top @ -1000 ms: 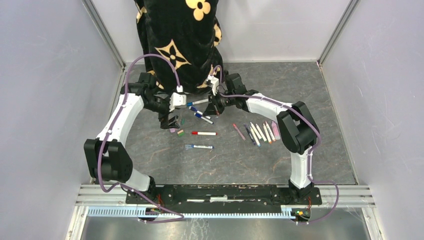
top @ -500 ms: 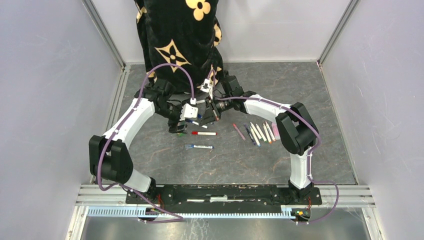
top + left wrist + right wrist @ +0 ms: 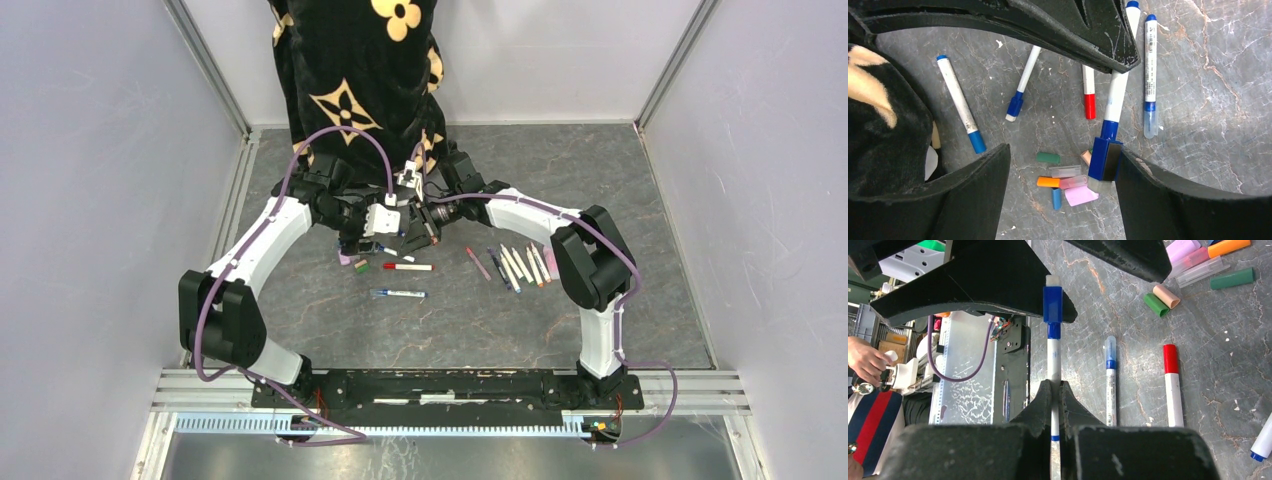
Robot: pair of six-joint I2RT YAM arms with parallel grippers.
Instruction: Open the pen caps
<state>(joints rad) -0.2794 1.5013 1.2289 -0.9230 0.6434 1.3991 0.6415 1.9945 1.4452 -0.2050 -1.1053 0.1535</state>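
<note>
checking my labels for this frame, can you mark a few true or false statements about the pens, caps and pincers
1. The right pincer is shut on the white barrel of a blue pen. True.
2. The left pincer is clamped tight on that pen's blue cap. False: its jaws stand apart, with the cap between them.
3. A red-ended pen lies flat on the table. True.
4. The loose caps on the table are all blue. False: green, orange and pink ones lie there too.
</note>
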